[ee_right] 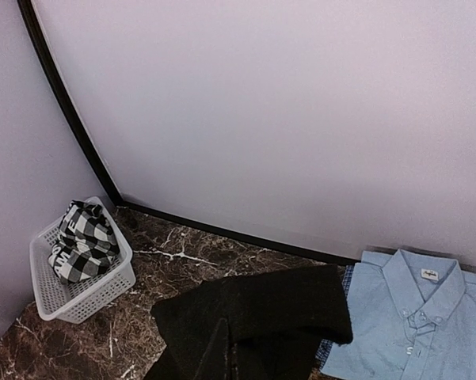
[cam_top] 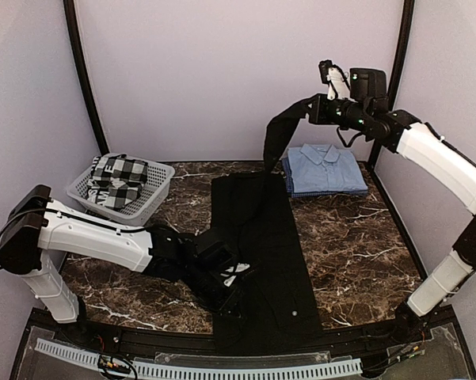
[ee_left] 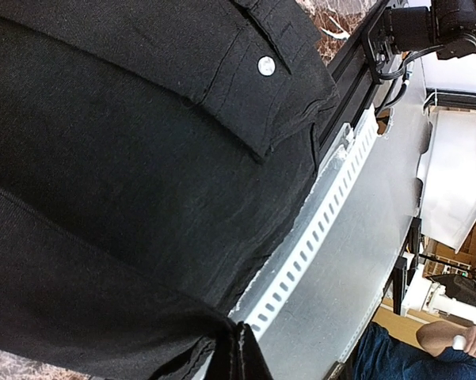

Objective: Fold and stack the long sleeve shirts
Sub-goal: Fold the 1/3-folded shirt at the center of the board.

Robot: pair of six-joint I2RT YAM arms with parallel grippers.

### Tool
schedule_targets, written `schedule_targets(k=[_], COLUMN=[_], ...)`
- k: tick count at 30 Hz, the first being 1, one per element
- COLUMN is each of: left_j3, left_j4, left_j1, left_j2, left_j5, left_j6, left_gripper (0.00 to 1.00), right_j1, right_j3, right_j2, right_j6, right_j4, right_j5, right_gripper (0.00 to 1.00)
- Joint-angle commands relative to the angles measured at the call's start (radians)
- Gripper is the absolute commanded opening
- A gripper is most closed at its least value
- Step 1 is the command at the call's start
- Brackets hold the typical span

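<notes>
1. A dark marble desk stands between lilac walls.
2. The black shirt lies lengthwise down its middle. One end is lifted high by the right end effector, closed on the cloth.
3. The left end effector sits low on the shirt's near left edge (jaws shut).
4. The light blue shirt lies folded at the far right.
5. A white basket at the far left holds checked cloth.

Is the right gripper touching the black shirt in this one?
Touching. The top view shows one end of the black shirt slanting down to the left from the right gripper, raised well above the rest of the cloth.
</notes>
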Motion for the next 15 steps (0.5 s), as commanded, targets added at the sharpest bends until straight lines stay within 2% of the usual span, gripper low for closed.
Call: schedule_targets(k=[1,15], left_j3=[0.008,-0.003], left_j4=[0.032,0.068], left_j1=[-0.006,-0.006], left_j2=[0.004,0.042], left_j5=[0.031,0.103], left_j6=[0.015,0.036], left_gripper=[0.00,0.00], right_j1=[-0.004,-0.004], right_j3=[0.007,-0.065], right_j2=[-0.067,-0.135], right_j6=[0.014,0.002], right_j4=[0.021,0.010], right_j5=[-0.043,-0.013], right_gripper=[0.00,0.00])
